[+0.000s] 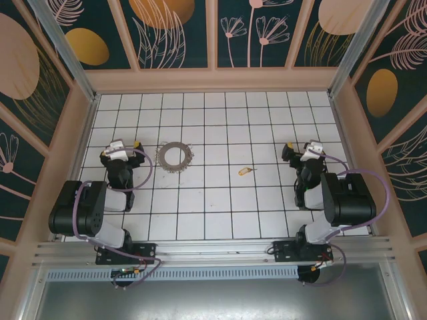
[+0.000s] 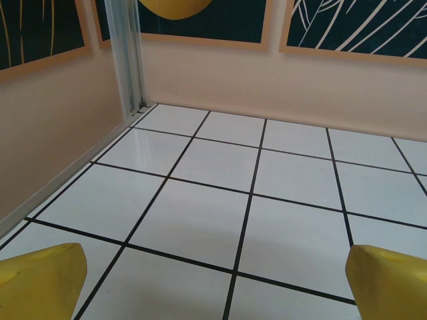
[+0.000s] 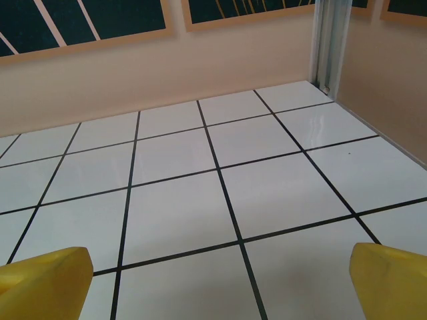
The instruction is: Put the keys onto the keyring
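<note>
Two arm bases: bolted side by side to an aluminium rail (image 1: 213, 252) at the near edge of the table.
Left gripper (image 1: 124, 144): held over the left side of the floor, jaws spread wide, nothing between them.
Left fingertips (image 2: 40, 280): yellow, seen at the lower corners of the left wrist view and cut off by the frame edge, with bare tiles between them.
Right gripper (image 1: 305, 144): held over the right side, jaws likewise wide apart, nothing gripped.
Right fingertips (image 3: 390, 280): yellow, cropped at the bottom corners of the right wrist view.
Surface: a tiled floor (image 1: 213, 213) of glossy white squares ruled with black lines.
Key (image 1: 245, 171): laid flat on a tile right of centre, between the two grippers and touched by neither.
Keyring (image 1: 174, 157): laid flat near the left gripper, on its right, well apart from the key.
Room: peach-coloured walls (image 1: 213, 80) are set around the floor, with dark panels (image 1: 173, 33) of leaf and flower drawings above and metal posts (image 1: 63, 50) in the far corners.
Hard to make out: the key is too small for its teeth or hole to be told.
</note>
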